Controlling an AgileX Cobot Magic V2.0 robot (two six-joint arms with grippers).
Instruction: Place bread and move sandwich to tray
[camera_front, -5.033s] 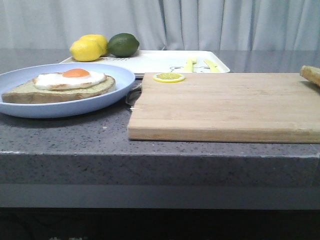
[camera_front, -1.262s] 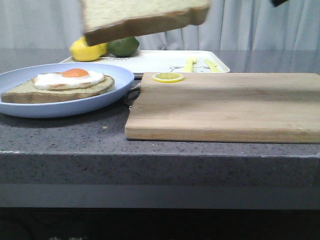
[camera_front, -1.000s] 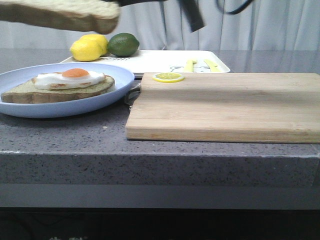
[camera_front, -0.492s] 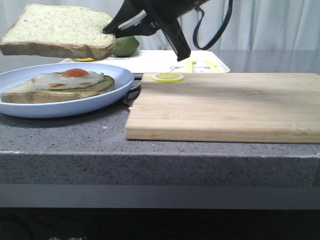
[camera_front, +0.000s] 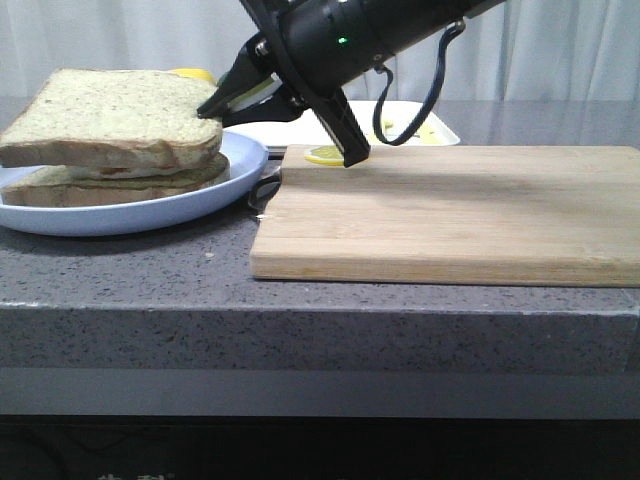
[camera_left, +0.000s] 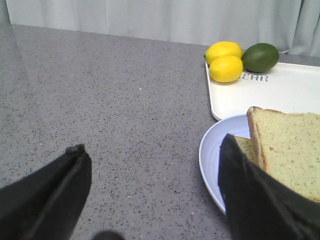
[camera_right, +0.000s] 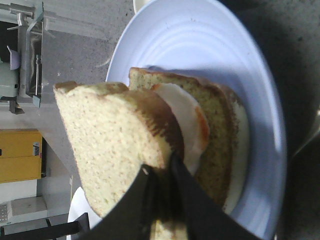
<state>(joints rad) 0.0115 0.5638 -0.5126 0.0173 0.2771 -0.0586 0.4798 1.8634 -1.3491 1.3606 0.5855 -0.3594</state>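
Note:
The bread lies over the fried egg and the darker lower slice, making the sandwich on the round light-blue plate. My right gripper reaches in from the right and is shut on the bread's right edge; in the right wrist view its tips pinch the crust of the bread. My left gripper is open over bare counter, left of the plate. The white tray sits behind the arm, mostly hidden; the left wrist view shows the tray beyond the plate.
A wooden cutting board fills the right side, a lemon slice on its far left corner. Two lemons and a lime sit on the tray's corner. The counter's front edge runs just before the board.
The right arm carried the bread leftward from over the board, then lowered it onto the egg slice on the plate. The egg is now covered in the front view.

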